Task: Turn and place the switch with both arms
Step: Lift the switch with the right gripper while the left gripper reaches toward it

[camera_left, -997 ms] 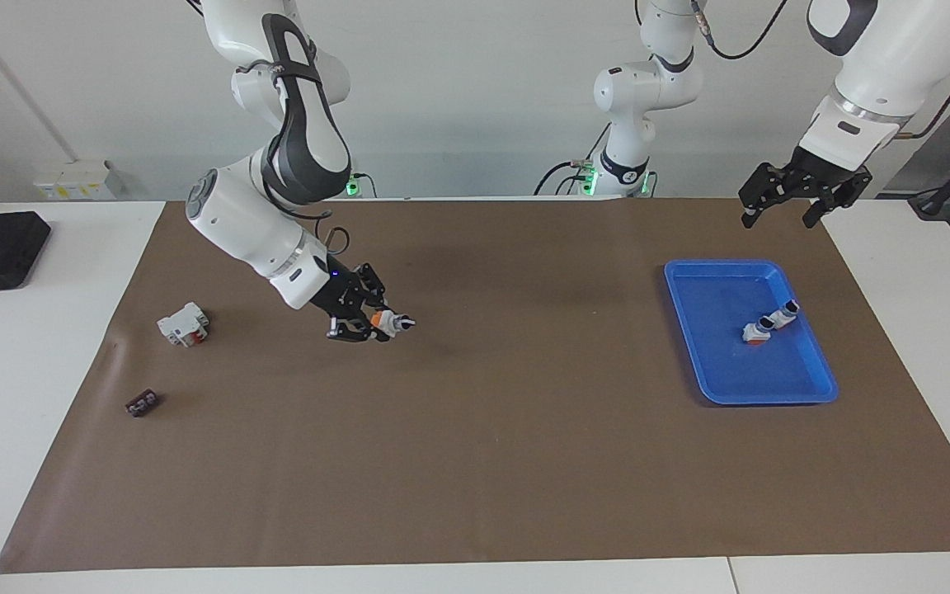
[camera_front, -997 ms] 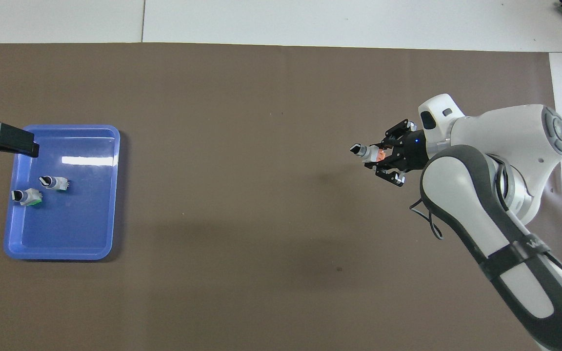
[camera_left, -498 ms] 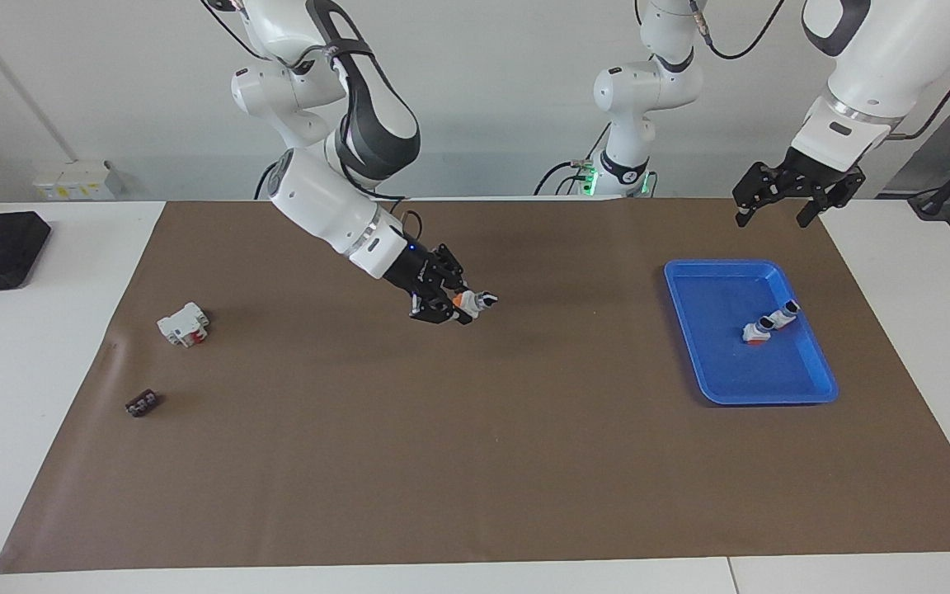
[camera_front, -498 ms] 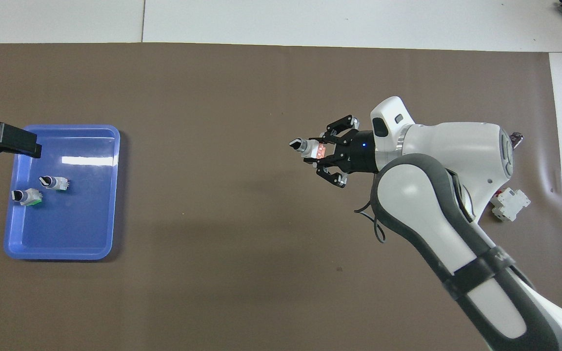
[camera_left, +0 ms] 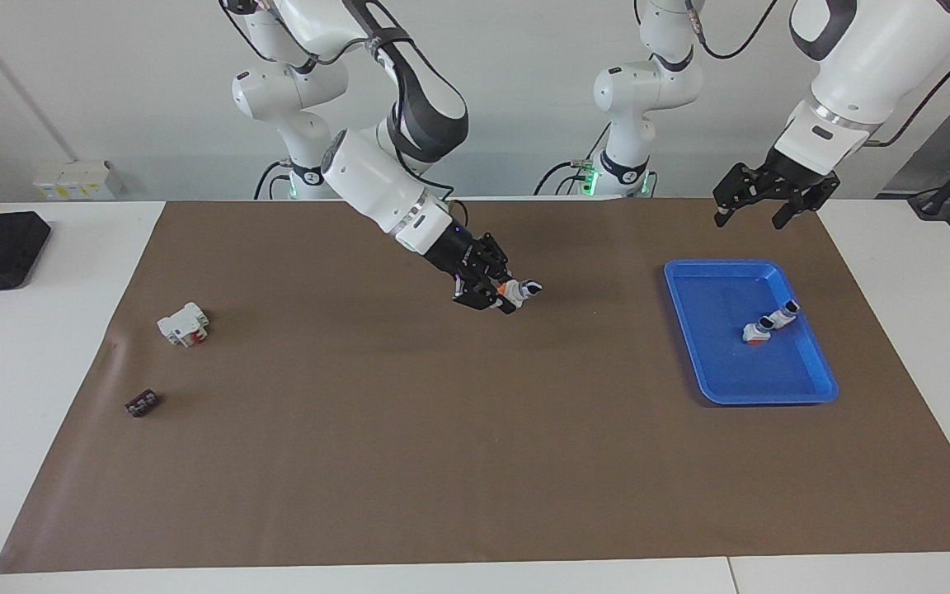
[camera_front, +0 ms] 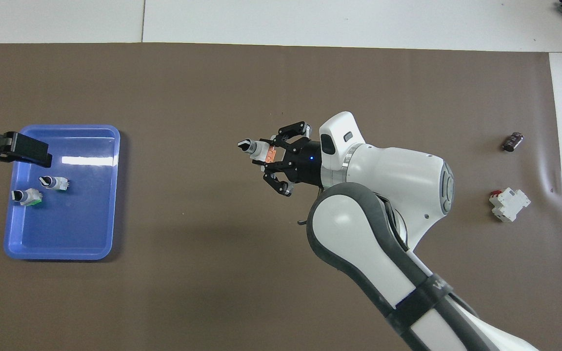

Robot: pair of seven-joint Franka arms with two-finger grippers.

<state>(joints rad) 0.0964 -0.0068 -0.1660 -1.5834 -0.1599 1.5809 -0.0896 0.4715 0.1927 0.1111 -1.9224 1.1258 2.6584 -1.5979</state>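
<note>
My right gripper (camera_left: 508, 294) (camera_front: 267, 155) is shut on the switch (camera_left: 518, 290) (camera_front: 256, 148), a small white body with an orange section and a black-and-silver knob tip. It holds the switch in the air over the middle of the brown mat, knob tip pointing toward the left arm's end of the table. My left gripper (camera_left: 757, 210) (camera_front: 15, 151) hangs open and holds nothing, above the blue tray's (camera_left: 805, 388) (camera_front: 61, 251) end farthest from the robots.
Two more small switches (camera_left: 769, 322) (camera_front: 39, 189) lie in the blue tray. Toward the right arm's end of the mat lie a larger white block with a red part (camera_left: 183, 323) (camera_front: 509, 204) and a tiny dark piece (camera_left: 141, 403) (camera_front: 512, 142).
My right arm has carried the switch across the mat toward the left arm's end, from near the white block to the middle. My left gripper has shifted slightly toward the middle.
</note>
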